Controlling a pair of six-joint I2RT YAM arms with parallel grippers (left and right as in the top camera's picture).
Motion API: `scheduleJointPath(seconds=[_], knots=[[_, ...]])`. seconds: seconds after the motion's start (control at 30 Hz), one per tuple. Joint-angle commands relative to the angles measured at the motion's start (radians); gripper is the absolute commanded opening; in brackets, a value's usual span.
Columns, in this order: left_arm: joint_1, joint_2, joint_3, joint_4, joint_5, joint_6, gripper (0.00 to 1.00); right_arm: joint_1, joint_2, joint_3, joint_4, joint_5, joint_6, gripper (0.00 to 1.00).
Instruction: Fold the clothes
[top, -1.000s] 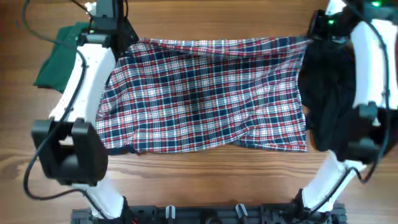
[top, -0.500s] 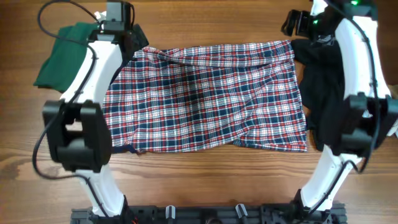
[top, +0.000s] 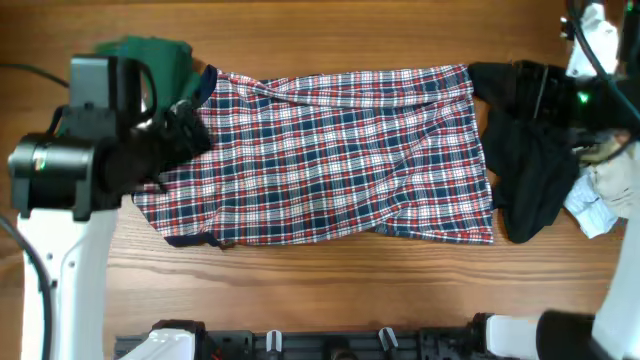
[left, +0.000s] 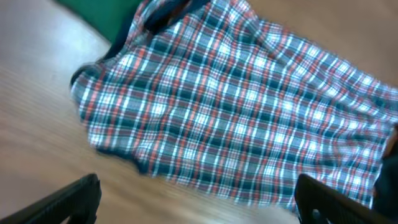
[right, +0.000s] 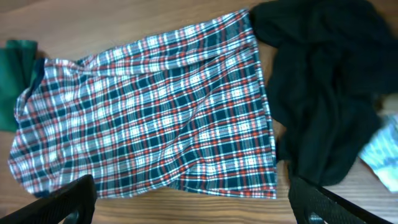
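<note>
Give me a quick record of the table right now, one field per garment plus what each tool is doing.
plaid garment: spread across the middle of the table, rumpled
green garment: at its far left corner, partly hidden
black garment: bunched along its right edge
pale garment: right of the black one
left tool: open, empty
right tool: open, empty

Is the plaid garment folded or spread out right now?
Spread out: the plaid garment lies as one wide, wrinkled sheet across the table. Whether it is doubled underneath, cannot tell.
</note>
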Motion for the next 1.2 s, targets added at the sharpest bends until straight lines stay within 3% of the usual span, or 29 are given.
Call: scheduleJointPath(seconds=[0.0,0.2,0.37,0.7,0.83,0.9,0.93,1.0,1.17], knots=[[-0.03,-0.057,-0.035,-0.04,0.015,-0.061,1.0,-0.002,-0.152,-0.088,-0.005,0.049,0.09,1.0],[-0.114,-0.245,-0.366,0.057,-0.031,-0.251,1.0,-0.002,-0.427,-0.541,0.05,0.116,0.129,1.0],[-0.115,-0.259,-0.757,0.259,-0.002,-0.344,1.0,-0.002,-0.393,-0.919,0.218,0.0,0.145,0.98],[-0.115,-0.113,-0.988,0.472,0.052,-0.427,0.96,-0.002,-0.354,-1.233,0.551,0.0,0.277,0.98],[-0.115,-0.058,-1.044,0.57,0.049,-0.457,0.89,-0.002,-0.354,-1.391,0.722,0.021,0.357,0.99],[-0.115,-0.037,-1.067,0.621,0.048,-0.457,0.84,-0.002,-0.354,-1.419,0.755,0.047,0.396,0.93],[-0.115,-0.025,-1.077,0.652,0.046,-0.46,0.81,-0.002,-0.354,-1.42,0.756,0.077,0.428,0.81],[-0.115,0.003,-1.099,0.703,0.026,-0.499,0.78,-0.002,-0.354,-1.42,0.758,0.105,0.497,0.72],[-0.115,0.122,-1.112,0.83,0.018,-0.498,0.73,-0.002,-0.354,-1.42,0.776,0.11,0.633,0.69]])
